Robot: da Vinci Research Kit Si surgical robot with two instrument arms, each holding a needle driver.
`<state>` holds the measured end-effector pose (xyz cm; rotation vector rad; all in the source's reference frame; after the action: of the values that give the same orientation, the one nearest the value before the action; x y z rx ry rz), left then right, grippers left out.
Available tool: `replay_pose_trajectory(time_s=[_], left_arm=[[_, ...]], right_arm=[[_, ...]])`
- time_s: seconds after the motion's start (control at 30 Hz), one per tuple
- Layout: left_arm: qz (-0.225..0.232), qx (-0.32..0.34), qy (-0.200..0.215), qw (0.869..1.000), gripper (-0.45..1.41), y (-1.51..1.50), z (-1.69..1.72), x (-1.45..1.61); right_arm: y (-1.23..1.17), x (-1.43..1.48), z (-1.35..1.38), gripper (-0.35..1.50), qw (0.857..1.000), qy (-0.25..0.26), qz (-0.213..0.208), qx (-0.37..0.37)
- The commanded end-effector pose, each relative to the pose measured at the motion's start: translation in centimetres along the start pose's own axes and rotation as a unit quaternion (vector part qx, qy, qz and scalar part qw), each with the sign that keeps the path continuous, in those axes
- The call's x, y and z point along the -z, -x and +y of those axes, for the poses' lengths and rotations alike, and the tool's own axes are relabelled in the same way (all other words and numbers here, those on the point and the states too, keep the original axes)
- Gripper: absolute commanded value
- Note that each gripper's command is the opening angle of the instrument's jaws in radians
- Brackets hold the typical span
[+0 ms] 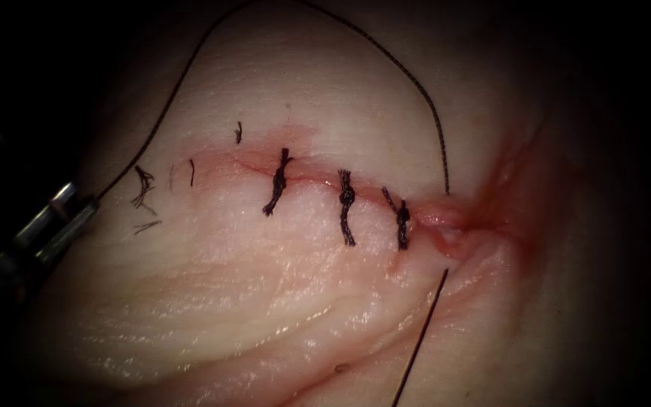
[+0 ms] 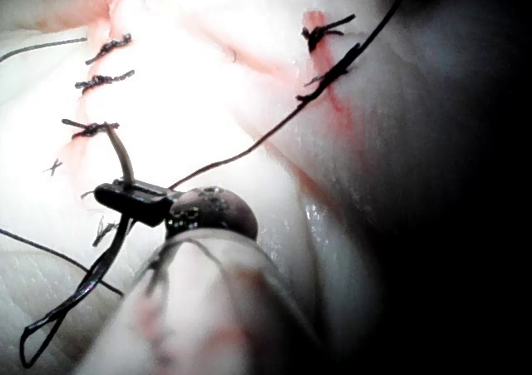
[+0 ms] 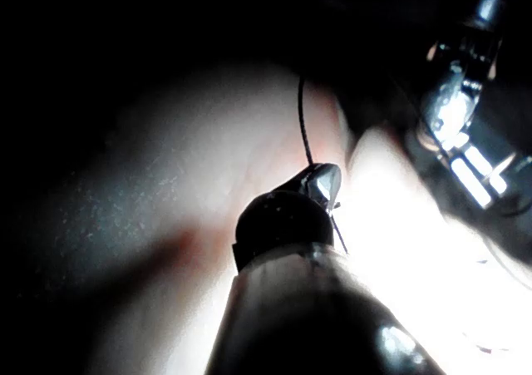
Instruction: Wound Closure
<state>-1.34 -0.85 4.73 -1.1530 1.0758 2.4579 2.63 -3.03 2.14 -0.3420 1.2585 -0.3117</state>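
Three tied stitches (image 1: 346,197) cross one cut (image 1: 310,179) in one piece of tissue (image 1: 212,301); one long thread (image 1: 386,53); two tools (image 1: 62,215); several loose thread ends (image 1: 143,187)

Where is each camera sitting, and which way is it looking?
Endoscope view: above and in front, facing the cut in the tissue; the left tool enters at the left edge.
Left wrist view: on the left arm, looking along its shaft at its jaws, shut on the thread.
Right wrist view: on the right arm, facing the right tool, shut on thread.
Shared: endoscope and left wrist views both show the stitches.
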Motion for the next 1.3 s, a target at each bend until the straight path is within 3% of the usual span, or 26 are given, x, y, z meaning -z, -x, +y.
replay_pose_trajectory(time_s=[0.03,0.07,0.17,0.33,0.5,0.6,0.73,0.77,1.07,1.3], left_arm=[[0.0,0.0,0.001,1.0,-0.45,0.0,0.06,-0.05],[0.0,-0.001,0.001,1.0,-0.45,0.02,0.07,-0.06],[0.001,-0.003,0.004,1.0,-0.45,0.09,0.06,-0.06],[-0.006,-0.003,0.004,1.0,-0.45,0.23,-0.04,0.01],[-0.092,-0.033,-0.039,0.994,-0.45,0.9,-0.62,0.46],[-0.106,-0.031,-0.053,0.993,-0.45,1.08,-0.75,0.58],[-0.113,-0.045,-0.059,0.991,-0.45,1.17,-0.79,0.62],[-0.116,-0.045,-0.062,0.99,-0.45,1.14,-0.74,0.57],[-0.109,-0.054,-0.061,0.991,-0.45,1.04,-0.65,0.49],[-0.105,-0.054,-0.061,0.991,-0.45,1.0,-0.62,0.47]], right_arm=[[0.09,-0.04,0.05,0.83,1.0,0.008,-0.005,-0.004],[0.21,0.03,0.14,1.21,1.0,0.024,-0.011,-0.012],[0.49,0.25,0.3,1.36,0.999,0.044,-0.02,-0.026],[0.77,0.49,0.44,1.4,0.997,0.061,-0.027,-0.038],[1.28,0.82,0.6,1.4,0.995,0.077,-0.048,-0.045],[1.47,0.78,0.61,1.4,0.994,0.078,-0.057,-0.045],[1.92,0.52,0.53,1.43,0.992,0.09,-0.078,-0.04],[2.15,0.36,0.47,1.4,0.992,0.081,-0.086,-0.037],[2.52,0.39,0.47,1.31,0.991,0.082,-0.098,-0.04],[2.57,0.37,0.45,1.21,0.991,0.078,-0.1,-0.041]])
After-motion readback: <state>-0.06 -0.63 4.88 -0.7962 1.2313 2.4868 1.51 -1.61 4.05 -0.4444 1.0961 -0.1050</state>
